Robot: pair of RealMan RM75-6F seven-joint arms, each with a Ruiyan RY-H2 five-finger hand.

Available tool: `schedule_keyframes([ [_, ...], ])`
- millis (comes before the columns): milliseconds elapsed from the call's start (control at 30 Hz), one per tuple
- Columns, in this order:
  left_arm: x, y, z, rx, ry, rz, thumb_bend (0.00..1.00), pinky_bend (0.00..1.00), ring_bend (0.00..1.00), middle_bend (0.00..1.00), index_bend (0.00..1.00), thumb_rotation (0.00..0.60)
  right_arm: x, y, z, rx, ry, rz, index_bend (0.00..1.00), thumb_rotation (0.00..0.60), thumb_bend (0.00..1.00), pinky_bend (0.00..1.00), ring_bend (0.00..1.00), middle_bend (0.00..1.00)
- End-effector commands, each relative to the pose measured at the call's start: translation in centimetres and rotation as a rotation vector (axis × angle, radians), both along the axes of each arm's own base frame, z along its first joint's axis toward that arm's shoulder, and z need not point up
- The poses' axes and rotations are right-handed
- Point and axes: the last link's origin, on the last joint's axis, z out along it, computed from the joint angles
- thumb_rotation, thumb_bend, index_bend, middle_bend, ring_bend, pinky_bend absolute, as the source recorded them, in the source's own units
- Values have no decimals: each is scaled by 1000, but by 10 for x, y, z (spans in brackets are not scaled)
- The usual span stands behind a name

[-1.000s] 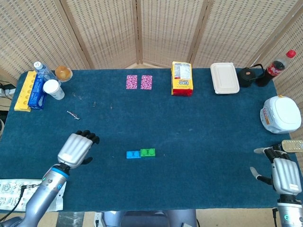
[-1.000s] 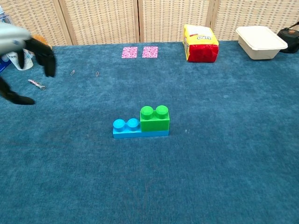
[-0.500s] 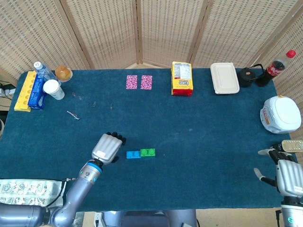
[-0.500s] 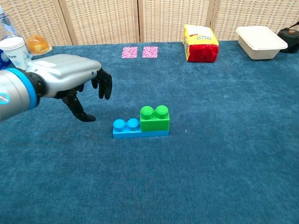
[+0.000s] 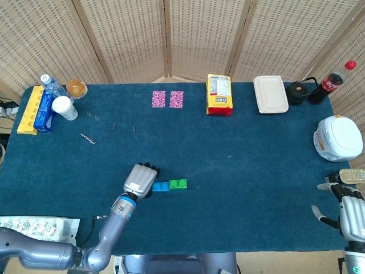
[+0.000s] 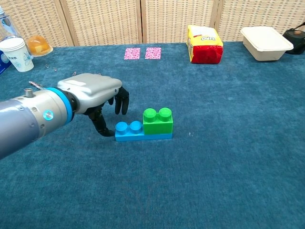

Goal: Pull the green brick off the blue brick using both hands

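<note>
Wicker screens back a table (image 5: 256, 148) covered in dark blue cloth. Only the head view shows the right hand (image 5: 351, 211) at the table's near right corner, fingers apart and holding nothing, beside a white cooker (image 5: 339, 137) with its lid down; it also shows a cola bottle (image 5: 333, 80) at the far right. Seen from the chest, the left hand (image 6: 97, 98) hovers just left of the bricks, fingers curled downward and apart, its lower fingertip at or almost touching the blue brick's end; nothing is gripped. Near the table's middle, the blue brick (image 6: 129, 131) lies flat with its long axis running left to right, studs up. On its right half sits the green brick (image 6: 157, 122), leaving the left studs bare. Farther back, a white lidded box (image 6: 265, 42) is closed, next to a yellow snack bag (image 6: 205, 44).
</note>
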Motion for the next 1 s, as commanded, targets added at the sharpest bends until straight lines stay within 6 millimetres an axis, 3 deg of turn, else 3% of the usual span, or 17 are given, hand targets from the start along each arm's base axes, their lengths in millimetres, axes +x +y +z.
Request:
schedule_keyframes([
  [33,3,1,-6,-4,7,3,238,420,318,427,426,600,0,1,2,-5,2,-2,375,600,282,261,387,393],
  [233,11,5,-19,1,11,4,240,422,318,427,425,600,-3,5,6,-17,4,-14,375,600,283,261,388,393],
  [567,32,30,-28,47,1,-17,238,433,318,427,425,600,-6,7,10,-29,8,-30,375,600,282,262,387,393],
  [1000,33,25,-40,6,23,-47,261,433,324,427,426,600,-11,10,12,-36,-6,-49,376,600,283,261,388,393],
])
